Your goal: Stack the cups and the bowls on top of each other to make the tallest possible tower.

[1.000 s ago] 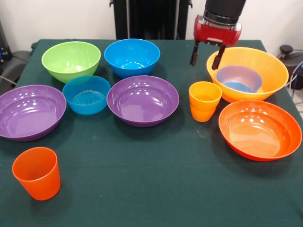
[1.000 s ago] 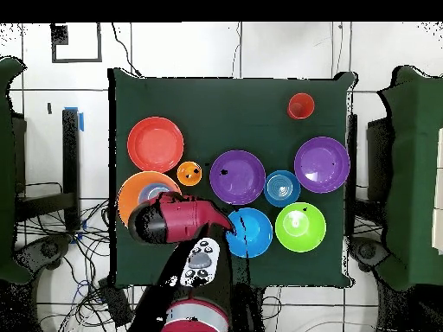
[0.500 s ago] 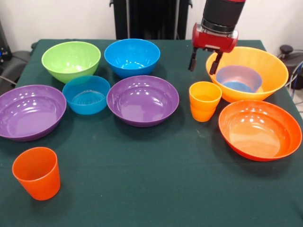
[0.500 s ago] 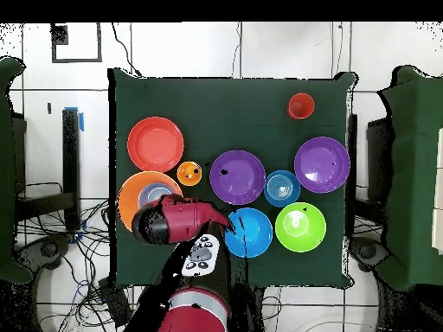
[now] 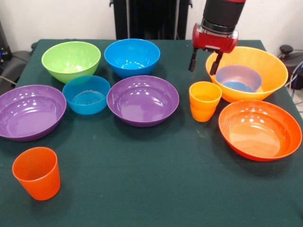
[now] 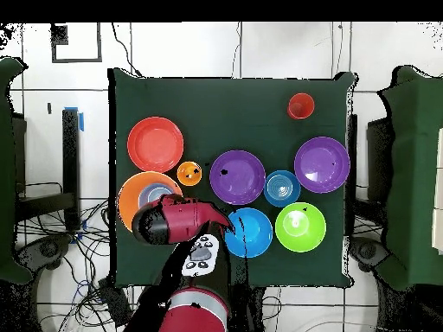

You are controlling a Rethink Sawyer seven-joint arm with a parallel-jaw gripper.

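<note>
We are working over a dark green cloth-covered table (image 5: 142,189) set against a pale wall. Our gripper (image 5: 204,60) is hanging empty with its two fingers spread, above the cloth and just beside the rim of the large yellow-orange bowl (image 5: 265,66), which is holding a small translucent blue bowl (image 5: 239,78); we are reading this as the tower's base, barely begun. Directly below and in front of the gripper, the yellow-orange cup (image 5: 204,100) is standing upright. Beyond it, nearer the camera, the wide red-orange bowl (image 5: 260,128) is sitting just beside the big bowl. Off to the gripper's other side are lying the medium blue bowl (image 5: 132,56), the lime green bowl (image 5: 71,60), a second small blue bowl (image 5: 86,94) and two purple bowls (image 5: 143,99) (image 5: 29,111). The red-orange cup (image 5: 37,172) is standing well apart, far toward the camera. We are judging all of these to be light, stiff, glossy plastic, likely slippery, so we are favouring a pinch across the cup's rim wall, one finger inside and one outside.
</note>
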